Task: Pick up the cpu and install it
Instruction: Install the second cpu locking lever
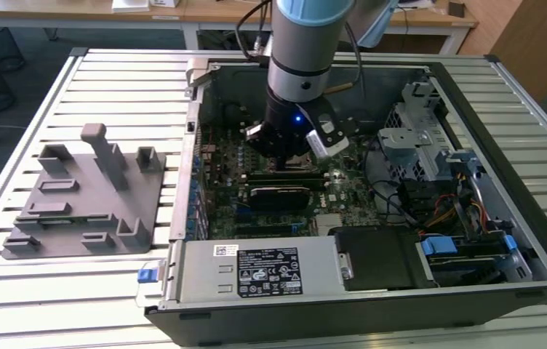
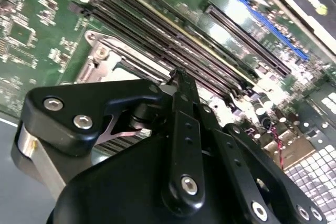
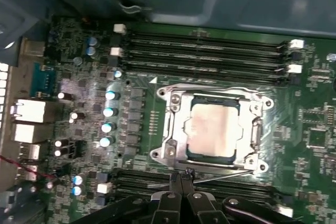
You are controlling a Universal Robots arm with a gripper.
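A: The cpu (image 3: 212, 129)?
B: Pale silver with a pinkish sheen, framed by the metal-grey socket (image 3: 173, 150).
A: Around the socket?
B: Green motherboard (image 3: 315, 182), black memory slots (image 3: 205, 51).

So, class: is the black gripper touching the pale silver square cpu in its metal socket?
Apart. In the first wrist view the gripper sits beside the socket, with the cpu's top bare.

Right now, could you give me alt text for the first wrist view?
A cpu with a pale silver top sits in the metal socket on a green motherboard. The black pincer hangs at the socket's edge.
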